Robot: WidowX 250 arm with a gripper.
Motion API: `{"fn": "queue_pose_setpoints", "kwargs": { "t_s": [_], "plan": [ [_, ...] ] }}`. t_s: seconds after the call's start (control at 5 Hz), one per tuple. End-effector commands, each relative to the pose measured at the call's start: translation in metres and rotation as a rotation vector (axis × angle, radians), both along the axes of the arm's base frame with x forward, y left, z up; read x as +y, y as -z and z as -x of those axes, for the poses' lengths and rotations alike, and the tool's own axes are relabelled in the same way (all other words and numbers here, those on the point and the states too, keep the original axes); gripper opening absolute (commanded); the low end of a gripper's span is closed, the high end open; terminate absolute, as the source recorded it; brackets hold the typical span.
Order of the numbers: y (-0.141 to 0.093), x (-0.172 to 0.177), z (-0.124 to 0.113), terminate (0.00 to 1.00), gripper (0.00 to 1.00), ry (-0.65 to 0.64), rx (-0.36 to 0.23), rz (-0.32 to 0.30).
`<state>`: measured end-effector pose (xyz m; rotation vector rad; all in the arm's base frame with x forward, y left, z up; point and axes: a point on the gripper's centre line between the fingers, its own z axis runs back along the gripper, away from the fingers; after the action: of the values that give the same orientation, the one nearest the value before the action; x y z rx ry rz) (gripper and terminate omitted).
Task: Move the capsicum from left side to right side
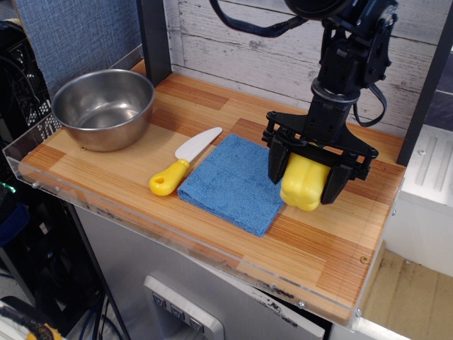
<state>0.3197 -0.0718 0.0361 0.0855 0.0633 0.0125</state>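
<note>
The yellow capsicum is held between the black fingers of my gripper. It sits low over the wooden table, at the right edge of the blue cloth, on the right half of the table. I cannot tell whether it touches the wood. The gripper is shut on it, with one finger on its left side and one on its right. The arm comes down from the upper right.
A steel bowl stands at the back left. A knife with a white blade and yellow handle lies left of the cloth. The wooden table has a clear plastic rim along its front and sides. A plank wall stands behind.
</note>
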Motion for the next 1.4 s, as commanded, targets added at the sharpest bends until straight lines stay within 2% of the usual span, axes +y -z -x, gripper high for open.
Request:
{"fn": "queue_pose_setpoints", "kwargs": {
  "t_s": [0.0, 0.4, 1.2],
  "plan": [
    [-0.0109, 0.0084, 0.0009, 0.0, 0.0, 0.127, -0.083, 0.027],
    [-0.0113, 0.0106, 0.0018, 0.0, 0.0, 0.176, -0.068, 0.02],
    [-0.0107, 0.0142, 0.0004, 0.0, 0.0, 0.265, -0.09, 0.008]
  ]
}}
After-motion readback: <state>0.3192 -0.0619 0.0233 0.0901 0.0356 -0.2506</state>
